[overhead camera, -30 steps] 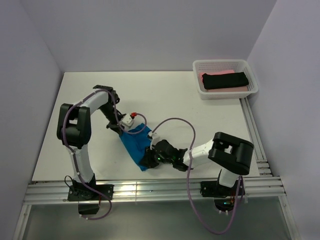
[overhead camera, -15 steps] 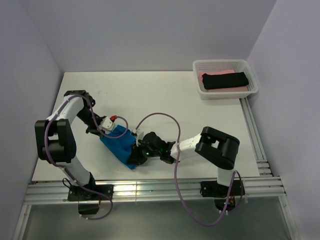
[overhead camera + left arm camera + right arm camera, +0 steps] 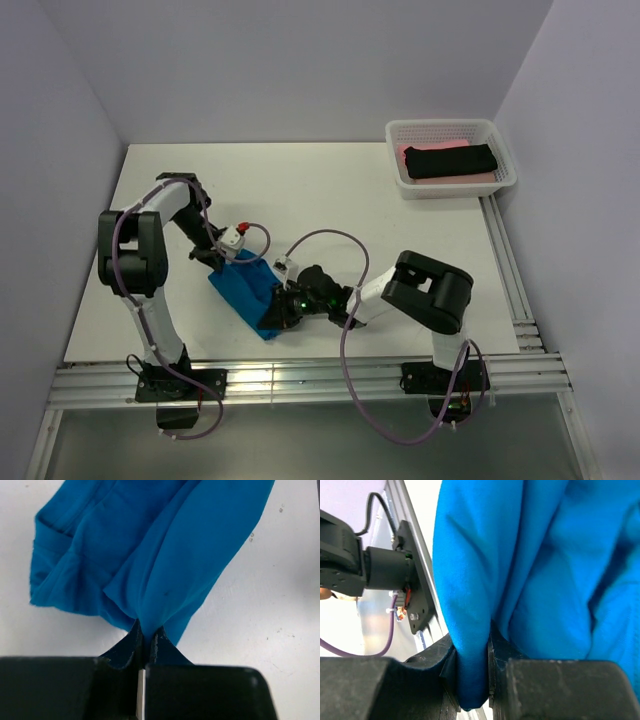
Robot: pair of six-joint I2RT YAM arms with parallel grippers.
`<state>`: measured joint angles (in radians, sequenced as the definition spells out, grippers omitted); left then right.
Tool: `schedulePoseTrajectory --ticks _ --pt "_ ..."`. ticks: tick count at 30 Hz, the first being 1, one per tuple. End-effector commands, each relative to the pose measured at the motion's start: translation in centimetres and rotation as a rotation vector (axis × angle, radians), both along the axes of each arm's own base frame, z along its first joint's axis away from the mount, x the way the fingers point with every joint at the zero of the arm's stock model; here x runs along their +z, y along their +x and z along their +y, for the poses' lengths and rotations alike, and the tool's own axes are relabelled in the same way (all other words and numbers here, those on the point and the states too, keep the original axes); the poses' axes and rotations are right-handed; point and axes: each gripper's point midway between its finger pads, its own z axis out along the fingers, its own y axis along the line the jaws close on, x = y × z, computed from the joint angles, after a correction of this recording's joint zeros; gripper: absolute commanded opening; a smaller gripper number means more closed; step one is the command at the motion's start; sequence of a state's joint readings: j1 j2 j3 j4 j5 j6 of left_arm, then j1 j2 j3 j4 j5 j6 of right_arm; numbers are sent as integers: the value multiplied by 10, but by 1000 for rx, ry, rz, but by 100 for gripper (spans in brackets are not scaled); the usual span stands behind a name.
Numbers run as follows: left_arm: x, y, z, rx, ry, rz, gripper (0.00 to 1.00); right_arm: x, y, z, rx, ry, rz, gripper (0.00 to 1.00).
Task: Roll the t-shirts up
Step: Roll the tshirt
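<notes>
T-shirt (image 3: 241, 290), blue, farther left than a second ago, left tool (image 3: 145, 632) and right tool (image 3: 472, 670) both clamped on it.

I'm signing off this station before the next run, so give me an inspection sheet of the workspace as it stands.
Surface: white table, a few faint specks.
Job's things: blue t-shirt bunched near the front; black t-shirt lying over pink t-shirt in the white mesh basket, far right corner.
Clutter: nothing seen.
Hands: left hand shut on the blue t-shirt's edge; right hand shut on a thick fold of it.
Cables: purple cable arches over the right arm; another runs along the left arm.
Surroundings: pale walls, metal rails at the near edge.
</notes>
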<state>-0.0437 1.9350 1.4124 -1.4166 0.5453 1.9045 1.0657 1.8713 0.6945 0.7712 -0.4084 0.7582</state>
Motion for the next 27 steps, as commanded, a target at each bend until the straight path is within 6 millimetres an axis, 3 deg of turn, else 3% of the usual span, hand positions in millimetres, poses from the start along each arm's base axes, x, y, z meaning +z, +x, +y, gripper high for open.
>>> schedulePoseTrajectory --ticks 1,9,17,23,27 --pt "4 34 2 -20 31 -102 0 -19 -32 -13 67 -43 149 0" --pt "-13 44 -23 -19 63 -36 0 -32 -31 -13 24 -47 205 0" --pt "-31 60 -27 53 133 25 0 -49 -28 -26 -48 -104 228 0" --pt "-46 62 -26 51 179 57 0 -50 -26 -37 -125 -158 180 34" --pt "-50 61 -23 52 200 67 0 -43 -27 -46 -153 -171 165 34"
